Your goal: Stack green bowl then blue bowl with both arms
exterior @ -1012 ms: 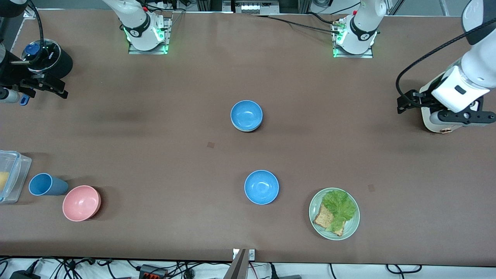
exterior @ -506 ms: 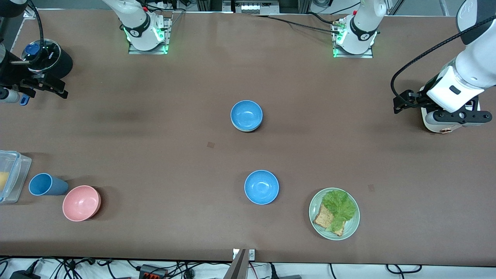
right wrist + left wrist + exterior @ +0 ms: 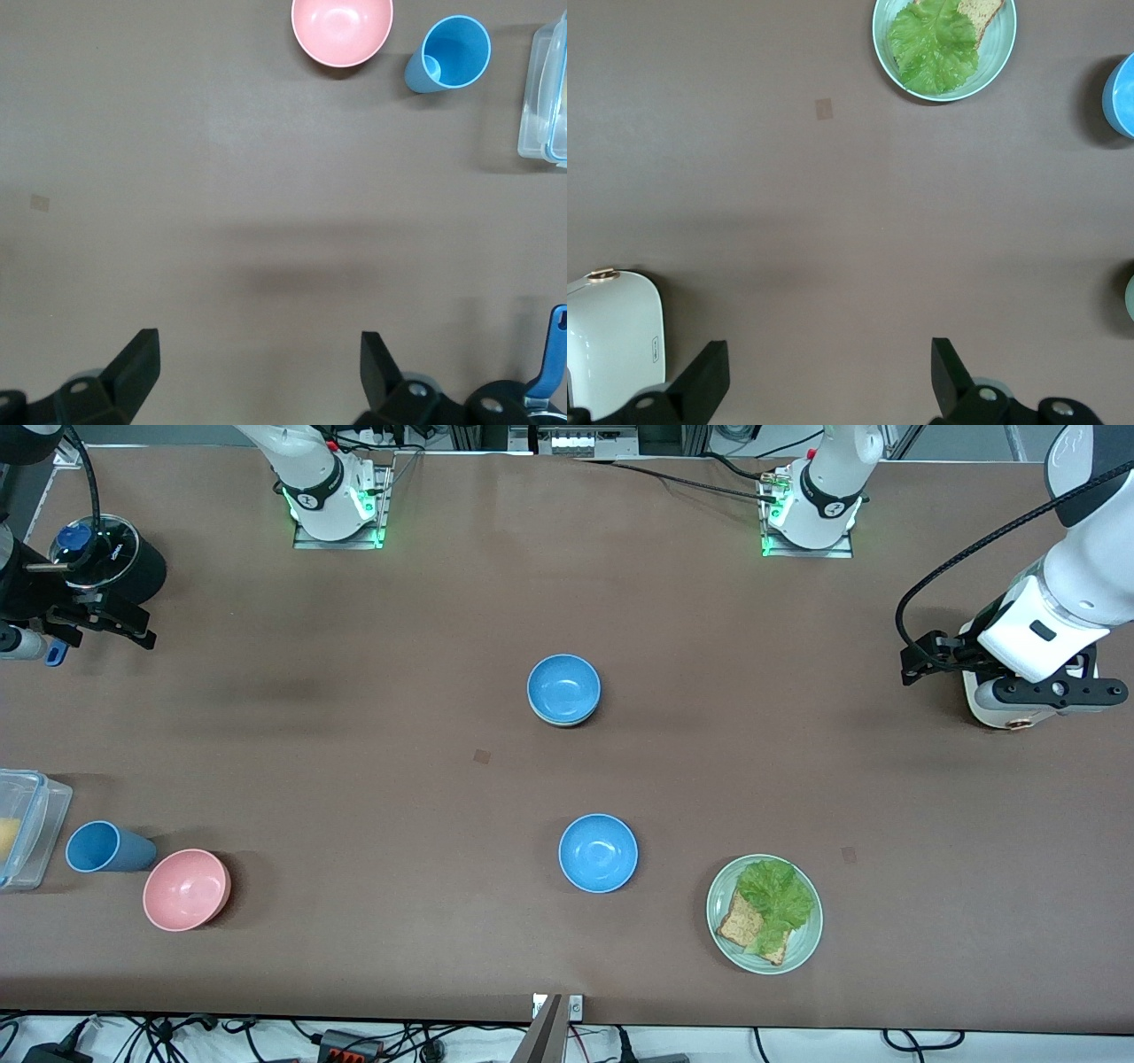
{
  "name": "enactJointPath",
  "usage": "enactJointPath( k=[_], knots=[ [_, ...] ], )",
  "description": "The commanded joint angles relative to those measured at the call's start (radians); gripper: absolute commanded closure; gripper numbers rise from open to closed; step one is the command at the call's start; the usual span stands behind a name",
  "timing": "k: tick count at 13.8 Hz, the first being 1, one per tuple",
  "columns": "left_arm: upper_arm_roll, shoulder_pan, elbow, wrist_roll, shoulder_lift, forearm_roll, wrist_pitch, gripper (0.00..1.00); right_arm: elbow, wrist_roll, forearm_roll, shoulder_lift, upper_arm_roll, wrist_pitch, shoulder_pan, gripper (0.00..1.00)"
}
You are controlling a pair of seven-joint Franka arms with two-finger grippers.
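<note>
**Both hands wide open and empty, bowls stacked mid-surface**

The blue bowl (image 3: 563, 687) sits nested in the green bowl (image 3: 562, 720), only a rim sliver showing. The left hand (image 3: 824, 390) hangs over the surface's end beside a white appliance (image 3: 990, 700); the right hand (image 3: 257, 381) over the other end by a black container (image 3: 108, 558). Risk: mistaking the second blue bowl (image 3: 598, 852) nearer the camera. Room between is open.

Big brown table (image 3: 354, 797) fills pretty much everything, with tangled cables (image 3: 159, 1036) hanging along its near edge under flat, even light.
</note>
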Motion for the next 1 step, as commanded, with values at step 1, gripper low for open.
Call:
enactJointPath(
  k=[1],
  knots=[
    [0.007,-0.004,0.005,-0.008,-0.007,0.002,-0.006,0.0,-0.001,-0.014,-0.012,-0.018,0.014,-0.018,-0.018,0.0]
  ],
)
